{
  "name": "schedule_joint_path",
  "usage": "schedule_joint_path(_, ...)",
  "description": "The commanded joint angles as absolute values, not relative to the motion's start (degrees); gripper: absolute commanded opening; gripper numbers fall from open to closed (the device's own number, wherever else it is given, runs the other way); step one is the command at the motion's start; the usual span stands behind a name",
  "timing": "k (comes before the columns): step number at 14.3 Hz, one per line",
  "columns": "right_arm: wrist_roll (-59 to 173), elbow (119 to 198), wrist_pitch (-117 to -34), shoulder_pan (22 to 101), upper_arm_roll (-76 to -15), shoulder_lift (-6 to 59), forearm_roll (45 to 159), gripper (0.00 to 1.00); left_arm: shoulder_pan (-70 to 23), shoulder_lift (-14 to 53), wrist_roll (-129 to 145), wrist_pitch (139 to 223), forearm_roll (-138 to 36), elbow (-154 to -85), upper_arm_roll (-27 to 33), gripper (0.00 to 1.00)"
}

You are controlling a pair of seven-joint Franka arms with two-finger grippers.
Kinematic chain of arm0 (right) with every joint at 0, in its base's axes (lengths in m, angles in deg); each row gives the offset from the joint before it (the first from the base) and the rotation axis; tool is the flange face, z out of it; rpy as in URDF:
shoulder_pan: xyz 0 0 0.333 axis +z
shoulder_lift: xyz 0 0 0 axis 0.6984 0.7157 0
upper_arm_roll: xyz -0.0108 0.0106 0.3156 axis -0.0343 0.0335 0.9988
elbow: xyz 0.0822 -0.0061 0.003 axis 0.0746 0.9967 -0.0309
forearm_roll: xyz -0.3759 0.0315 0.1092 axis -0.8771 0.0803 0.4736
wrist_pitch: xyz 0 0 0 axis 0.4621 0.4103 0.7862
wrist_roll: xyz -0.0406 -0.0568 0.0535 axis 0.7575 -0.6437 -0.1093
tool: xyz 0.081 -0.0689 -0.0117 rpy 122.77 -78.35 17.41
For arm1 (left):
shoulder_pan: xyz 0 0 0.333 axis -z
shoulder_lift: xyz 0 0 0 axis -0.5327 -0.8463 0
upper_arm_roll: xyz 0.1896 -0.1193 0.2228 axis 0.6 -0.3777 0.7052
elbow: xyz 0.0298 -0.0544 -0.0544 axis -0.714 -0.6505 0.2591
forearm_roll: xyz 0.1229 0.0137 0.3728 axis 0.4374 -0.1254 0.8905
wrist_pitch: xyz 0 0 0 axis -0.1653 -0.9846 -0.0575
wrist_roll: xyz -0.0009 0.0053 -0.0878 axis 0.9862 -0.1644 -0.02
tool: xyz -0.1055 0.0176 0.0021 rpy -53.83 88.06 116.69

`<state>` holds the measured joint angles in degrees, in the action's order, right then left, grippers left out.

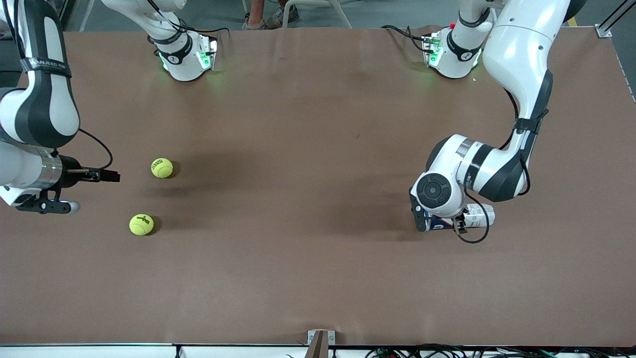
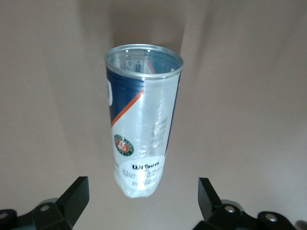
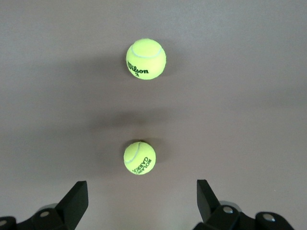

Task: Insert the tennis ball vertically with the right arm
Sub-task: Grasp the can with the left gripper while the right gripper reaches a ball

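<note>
Two pincers we see spread wide: the right pincer (image 3: 139,201) hangs over the brown tabletop (image 1: 298,149) beside two yellow-green felt tennis balls (image 1: 162,167) (image 1: 141,224); the left pincer (image 2: 141,199) hovers above a clear plastic ball can (image 2: 141,124).

Two yellow-green tennis balls (image 3: 146,58) (image 3: 139,157) with black lettering lie on my brown bench (image 1: 318,273). My can (image 2: 141,120) is clear, with navy, white and an orange stripe.

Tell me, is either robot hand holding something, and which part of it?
Nothing is held. The left gripper hangs open over the clear plastic tennis ball can lying on the table. The right gripper hangs open near two yellow tennis balls.
</note>
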<state>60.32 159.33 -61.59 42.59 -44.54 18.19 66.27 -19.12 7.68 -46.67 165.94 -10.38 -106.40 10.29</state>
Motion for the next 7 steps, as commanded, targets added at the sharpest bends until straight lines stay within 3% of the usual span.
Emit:
schedule_joint_path(1, 60.9, 166.7, -67.3, 42.3, -44.5, 13.9, 66.8, 1.0, -18.3, 5.9, -47.0, 165.2, -9.3, -104.8, 10.4, 1.0)
schedule_joint_path(7, 61.0, 162.4, -62.0, 42.0, -44.5, 15.1, 66.6, 1.0, -17.9, 3.1, -46.1, 165.3, -2.8, -104.9, 10.4, 1.0)
